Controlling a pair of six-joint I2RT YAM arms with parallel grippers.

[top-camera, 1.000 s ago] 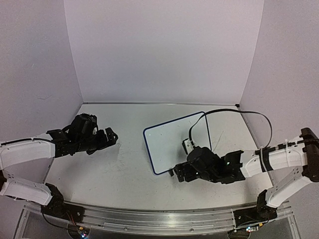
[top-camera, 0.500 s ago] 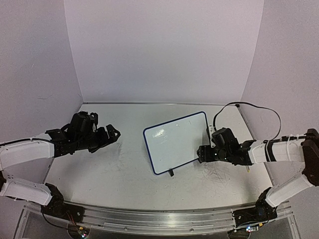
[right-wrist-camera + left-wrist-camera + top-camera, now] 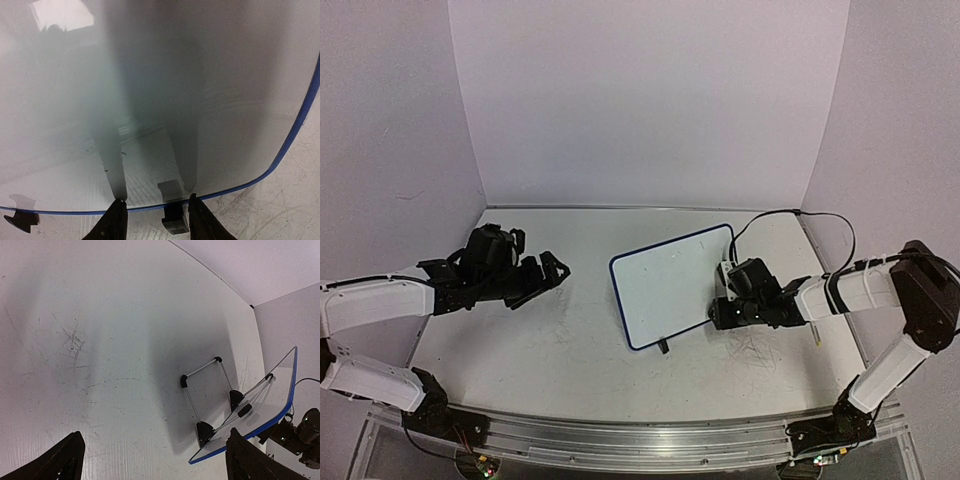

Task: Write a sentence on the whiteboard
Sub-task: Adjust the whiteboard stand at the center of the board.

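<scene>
The whiteboard (image 3: pixel 670 285) stands tilted on the table's middle, held up by a wire stand (image 3: pixel 205 385) with black feet behind it. Its white face (image 3: pixel 160 90) is glossy, and I see no sentence on it. My right gripper (image 3: pixel 715 312) is open at the board's lower right edge. In the right wrist view its fingertips (image 3: pixel 118 206) sit at the blue bottom rim, on either side of a black foot (image 3: pixel 175 223), and hold nothing. My left gripper (image 3: pixel 555 270) is open and empty, well left of the board, facing the board's back (image 3: pixel 265 405).
Old scribble marks cover the table (image 3: pixel 755 350) below the right gripper and the table in the left wrist view (image 3: pixel 72 342). A black cable (image 3: pixel 790 215) loops behind the right arm. White walls close the back and both sides.
</scene>
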